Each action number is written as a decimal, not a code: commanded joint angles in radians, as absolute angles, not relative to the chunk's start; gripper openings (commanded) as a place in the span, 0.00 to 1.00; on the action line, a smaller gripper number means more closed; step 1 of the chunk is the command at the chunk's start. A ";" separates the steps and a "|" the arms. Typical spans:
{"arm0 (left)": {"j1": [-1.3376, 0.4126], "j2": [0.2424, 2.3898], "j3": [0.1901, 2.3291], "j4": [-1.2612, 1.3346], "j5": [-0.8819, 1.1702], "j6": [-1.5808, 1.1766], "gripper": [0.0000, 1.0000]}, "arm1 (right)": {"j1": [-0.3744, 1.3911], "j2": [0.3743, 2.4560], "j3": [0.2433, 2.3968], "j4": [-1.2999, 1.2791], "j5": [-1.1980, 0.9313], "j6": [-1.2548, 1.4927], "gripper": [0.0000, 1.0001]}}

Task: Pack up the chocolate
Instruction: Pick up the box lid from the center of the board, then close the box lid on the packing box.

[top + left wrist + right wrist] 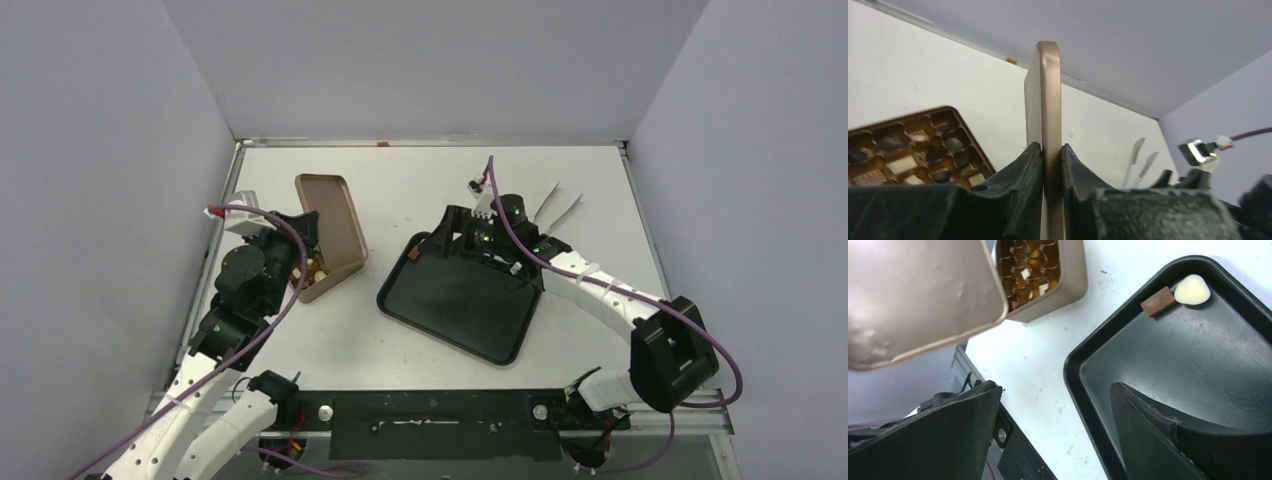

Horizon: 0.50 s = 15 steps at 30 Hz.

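The white table (420,175) bears an open gold tin (1073,290), a black tray (460,300) and two slim white sticks (566,211).

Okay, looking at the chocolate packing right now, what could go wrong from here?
1. The left fingers pinch the lid only by its thin edge, holding it upright; it might slip or swing down onto the open tin.
2. The brown piece and the white piece sit side by side in the tray corner against the rim; the open right fingers could nudge one while taking the other, or catch the rim.
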<state>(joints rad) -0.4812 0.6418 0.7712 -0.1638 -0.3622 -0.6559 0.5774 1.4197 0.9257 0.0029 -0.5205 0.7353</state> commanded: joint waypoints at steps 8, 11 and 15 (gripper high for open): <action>-0.482 0.747 0.862 0.038 -0.519 -0.019 0.00 | 0.579 1.196 0.957 -0.131 -0.459 0.660 0.95; -0.482 0.798 0.867 0.048 -0.523 0.150 0.00 | 0.579 1.140 0.962 -0.170 -0.430 0.636 0.96; -0.482 0.864 0.843 0.055 -0.490 0.382 0.00 | 0.576 1.074 0.977 -0.209 -0.405 0.612 0.97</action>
<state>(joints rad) -0.4808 0.8204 0.8154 -0.0372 -0.4995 0.0795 0.5774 1.1488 0.9260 -0.1741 -0.4522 0.6594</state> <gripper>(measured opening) 0.153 0.966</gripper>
